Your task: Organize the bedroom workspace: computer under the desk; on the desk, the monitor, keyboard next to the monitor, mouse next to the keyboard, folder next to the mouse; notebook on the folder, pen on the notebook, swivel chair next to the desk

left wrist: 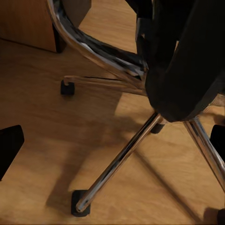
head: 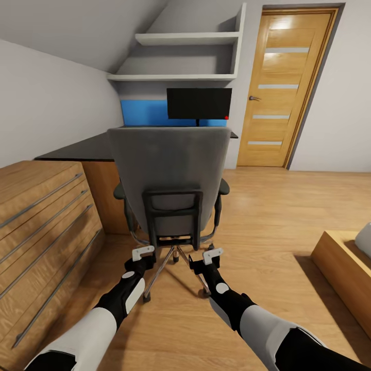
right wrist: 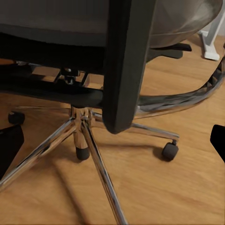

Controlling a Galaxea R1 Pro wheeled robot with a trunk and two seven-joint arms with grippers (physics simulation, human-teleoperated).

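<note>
The swivel chair (head: pixel 170 165) stands in front of me with its grey back toward me, its chrome base (left wrist: pixel 117 161) and castors (right wrist: pixel 169 151) on the wood floor. Beyond it the monitor (head: pixel 199 103) stands on the black-topped desk (head: pixel 77 149). My left gripper (head: pixel 143 253) and right gripper (head: pixel 212 256) hang low behind the chair, just short of its base. Both are open and hold nothing, with the left fingers (left wrist: pixel 9 147) and right fingers (right wrist: pixel 9 145) spread wide. The chair back hides the seat and part of the desk top. Keyboard, mouse, folder, notebook, pen and computer are hidden or out of view.
A light-wood drawer cabinet (head: pixel 41 221) stands close on my left. A low wooden piece of furniture (head: pixel 342 268) sits at the right. A closed wooden door (head: pixel 286 87) is at the back right, beside white shelves (head: pixel 185 38) above the desk. Open floor lies right of the chair.
</note>
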